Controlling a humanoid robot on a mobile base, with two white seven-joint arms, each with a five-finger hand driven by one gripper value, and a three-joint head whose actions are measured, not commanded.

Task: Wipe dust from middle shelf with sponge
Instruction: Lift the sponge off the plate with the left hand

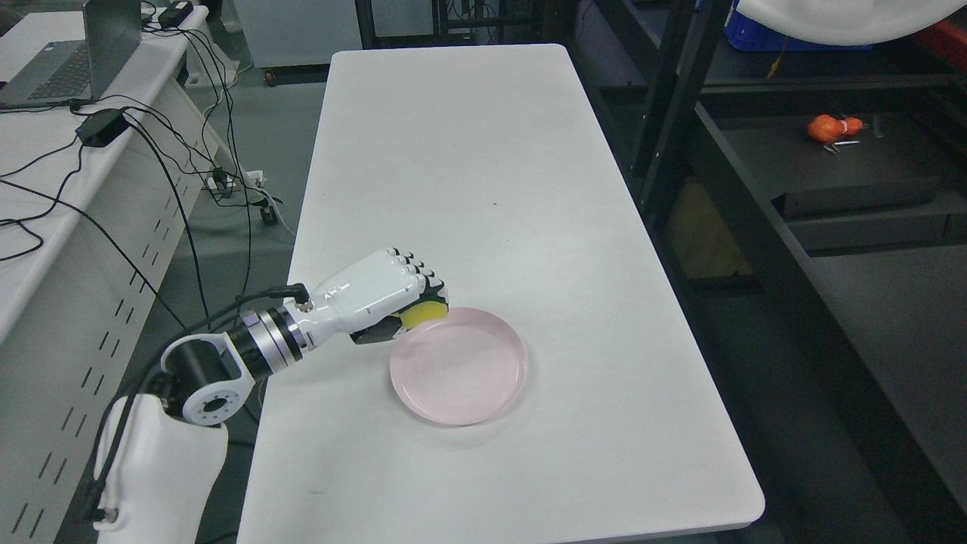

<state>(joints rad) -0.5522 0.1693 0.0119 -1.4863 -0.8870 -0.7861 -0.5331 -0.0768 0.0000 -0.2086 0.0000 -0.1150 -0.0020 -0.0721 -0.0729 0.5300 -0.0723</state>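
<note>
Picking-up step: left hand (385, 291) clenched around yellow sponge (424, 313) at pink plate's (461, 408) far-left rim; next, probably lift and carry right toward dark shelf (854, 162).

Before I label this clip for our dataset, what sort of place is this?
Probably a robotics lab or workshop: a laptop with trailing cables on a side bench, black metal shelving, and a bare white table.
</note>
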